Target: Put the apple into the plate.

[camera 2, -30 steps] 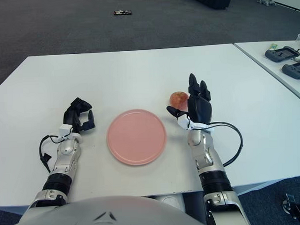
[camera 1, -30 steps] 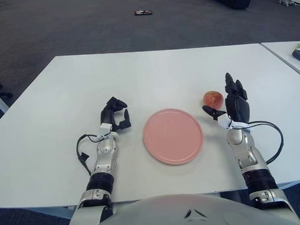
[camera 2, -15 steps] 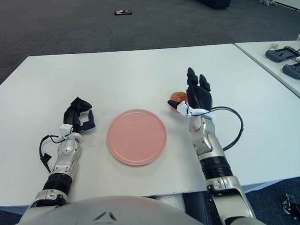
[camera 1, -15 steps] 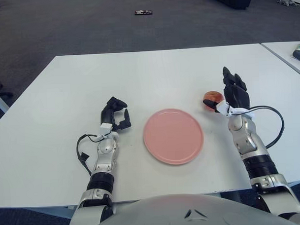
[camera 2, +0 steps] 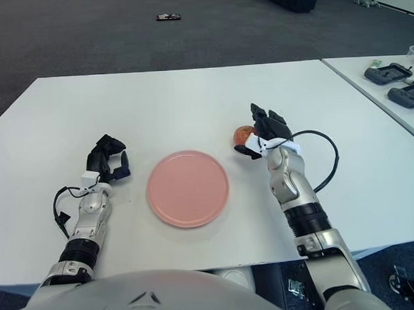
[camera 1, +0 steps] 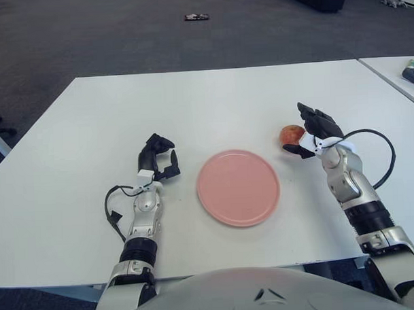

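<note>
Over at the left, the left hand [camera 1: 157, 157] shows at about 9 o'clock of the pink plate [camera 1: 238, 187], forearm running up from the near table edge, its dark fingers curled in on themselves with nothing in them. A black cable loops beside that wrist.

The plate sits flat on the white table [camera 1: 212, 100], nothing on it, with bare tabletop all around it.

At roughly 2 o'clock of the plate, close to its rim but apart from it, lies the red-and-yellow apple [camera 1: 292, 133] on the table. The right hand [camera 1: 311, 132] is right against it from 3 o'clock: fingers raised and open beside its right side, thumb reaching under the near side (the grip has not closed). The forearm slants down toward 5 o'clock, a black cable arcing off its wrist.

Between apple and plate the surface is bare. A second table with dark devices [camera 2: 396, 86] stands off at 3 o'clock; grey carpet lies beyond the far edge.
</note>
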